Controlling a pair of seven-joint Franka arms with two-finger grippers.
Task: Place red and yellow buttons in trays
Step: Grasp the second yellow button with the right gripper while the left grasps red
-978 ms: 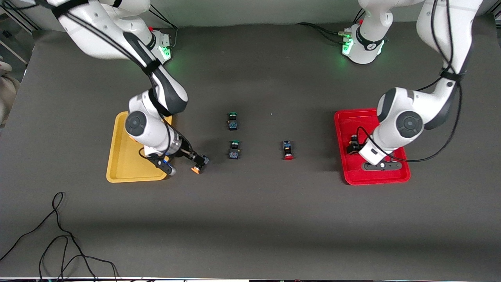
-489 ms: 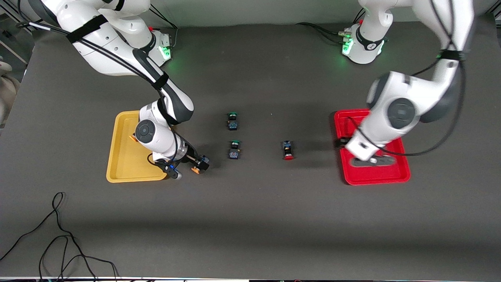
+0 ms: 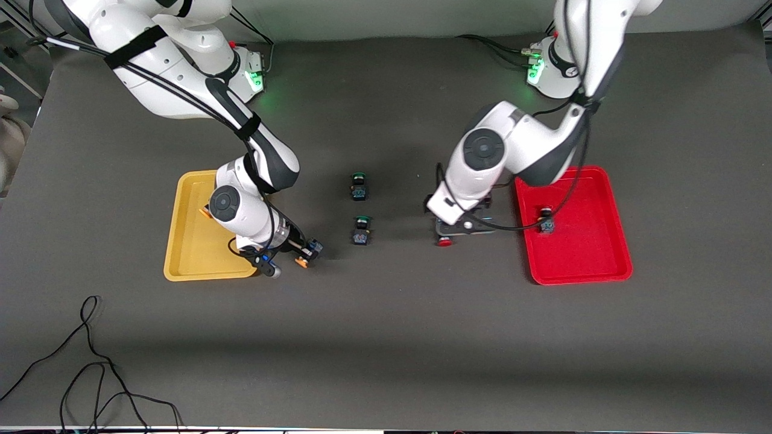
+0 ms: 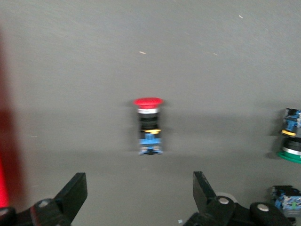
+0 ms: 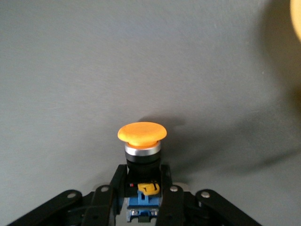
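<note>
The right gripper [image 5: 142,197] clamped an orange-capped button [image 5: 141,141], cap pointing outward past its fingertips, while the left gripper [image 4: 138,195] gaped wide above a lying red-capped button [image 4: 149,125].

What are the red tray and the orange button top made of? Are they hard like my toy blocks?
The shallow red tray looks like hard, smooth plastic: even colour, rounded corners, a moulded raised rim. The round orange-yellow button cap also looks like plastic, matt and smooth, with a shiny, metal-looking silver ring beneath it. The right gripper is shut on that button's black-and-blue body. So probably hard, yes.
</note>
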